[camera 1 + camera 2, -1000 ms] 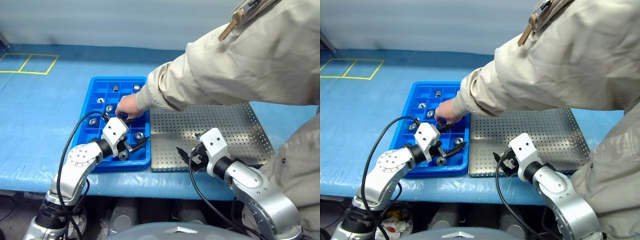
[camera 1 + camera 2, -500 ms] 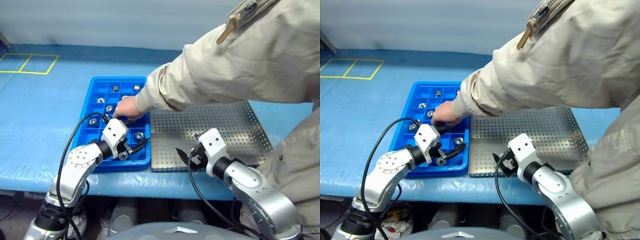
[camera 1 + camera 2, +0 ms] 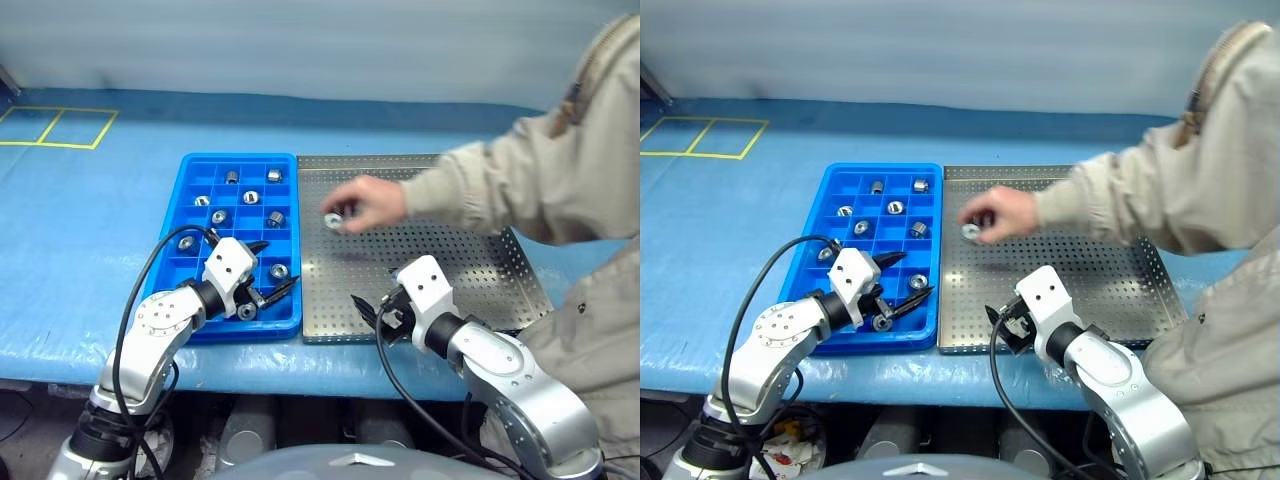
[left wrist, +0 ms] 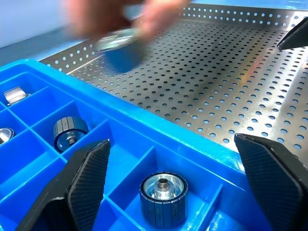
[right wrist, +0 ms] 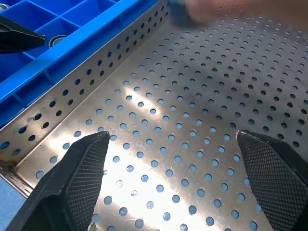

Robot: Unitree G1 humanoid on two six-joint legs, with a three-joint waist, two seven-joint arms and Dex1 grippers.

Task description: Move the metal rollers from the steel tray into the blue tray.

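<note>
The blue tray [image 3: 240,158] holds several metal rollers, such as one [image 3: 219,217] in a middle compartment. My left gripper [image 3: 280,264] hovers open over the tray's near right corner, with a roller [image 4: 163,197] in the compartment below its fingers [image 4: 86,178]. The steel tray [image 3: 470,270] lies right of the blue one. My right gripper [image 3: 372,312] stands open and empty above its near left corner; the right wrist view shows bare perforated base [image 5: 192,106] beneath it. A person's hand [image 3: 365,203] holds one roller [image 3: 332,220] over the steel tray's far left part.
Both trays sit side by side on a blue-covered table [image 3: 80,230]. The person's sleeve [image 3: 500,190] reaches in from the right across the steel tray. Yellow floor-tape lines [image 3: 60,128] mark the far left. A black cable [image 3: 150,270] loops beside my left arm.
The person's hand left the blue tray and moved right; it now holds a roller over the steel tray. The arm no longer covers the blue tray. Both grippers stayed still.
</note>
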